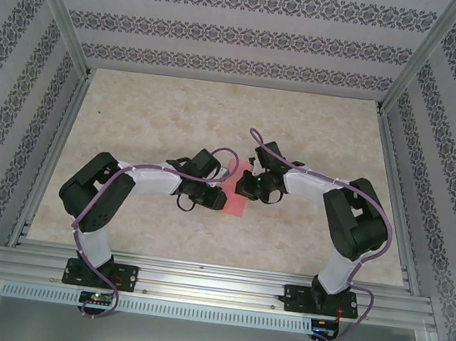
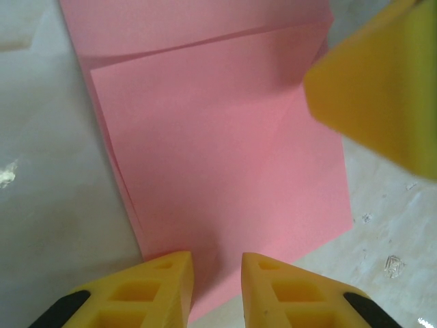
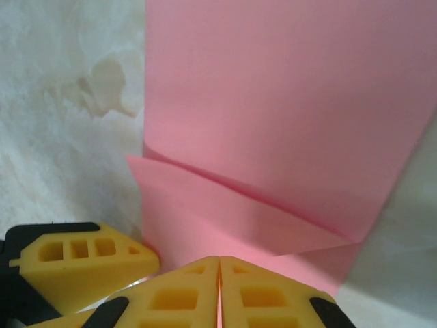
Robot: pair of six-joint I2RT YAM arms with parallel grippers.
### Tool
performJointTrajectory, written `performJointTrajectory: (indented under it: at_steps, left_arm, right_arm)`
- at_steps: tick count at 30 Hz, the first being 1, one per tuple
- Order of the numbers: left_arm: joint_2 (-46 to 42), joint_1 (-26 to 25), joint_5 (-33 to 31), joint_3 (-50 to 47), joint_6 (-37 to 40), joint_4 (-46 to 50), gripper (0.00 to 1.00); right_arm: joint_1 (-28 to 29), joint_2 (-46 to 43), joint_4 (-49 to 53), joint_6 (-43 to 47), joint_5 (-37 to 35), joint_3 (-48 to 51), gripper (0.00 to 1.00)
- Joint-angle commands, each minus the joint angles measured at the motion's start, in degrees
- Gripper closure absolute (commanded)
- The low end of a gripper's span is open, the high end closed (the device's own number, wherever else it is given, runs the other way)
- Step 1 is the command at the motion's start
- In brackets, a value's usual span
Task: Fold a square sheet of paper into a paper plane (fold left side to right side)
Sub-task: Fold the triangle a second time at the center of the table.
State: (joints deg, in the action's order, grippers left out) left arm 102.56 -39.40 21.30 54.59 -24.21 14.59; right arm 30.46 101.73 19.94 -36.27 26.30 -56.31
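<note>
The left tool [image 2: 217,277] sits low at the near edge of the square sheet of paper [image 2: 218,150]. Its fingers [image 2: 167,290] stand a narrow gap apart, with nothing visibly pinched between them. The sheet lies flat in the middle of the desk [image 1: 175,122], between the two arms, and is already doubled. The upper layer lies slightly skewed over the lower one, so a strip of the lower layer shows along one side and the far edge.

From that, I judge the step in hand to be setting this fold. To do it well, the left tool should pin the layers where it is so they cannot slide. The edges should be squared before any crease is pressed, because a skew set now would carry into every later fold of the plane. The right tool [image 3: 218,277] has its fingers pressed together, tips at the paper beside a small slanting flap. It would best run along the fold line with light, even pressure, working away from the pinned side.

In the top view both tools cover much of the sheet, so its outline is cut off there. In the left wrist view the near corner passes under the fingers. Whether the right tool's tips touch the paper or nip a layer, I cannot tell. The sheet's far end runs out of the right wrist view.
</note>
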Motion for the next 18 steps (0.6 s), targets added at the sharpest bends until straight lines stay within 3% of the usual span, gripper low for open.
performJointTrajectory:
  at_steps: [1, 10, 18]
  left_arm:
    - [1.3, 0.4, -1.2, -1.2, 1.3, 1.3, 0.73]
    - [1.4, 0.0, -4.7, -1.4, 2.3, 3.7, 0.73]
    - [2.2, -0.4, -7.0, -1.9, 3.1, 5.5, 0.74]
  right_arm:
    - [1.5, 1.7, -0.7, -0.3, 2.1, -2.2, 0.9]
    - [2.1, 6.3, 2.8, 1.0, -0.6, -5.8, 0.9]
    - [-0.8, 5.5, 5.3, 3.5, -3.0, -4.5, 0.9]
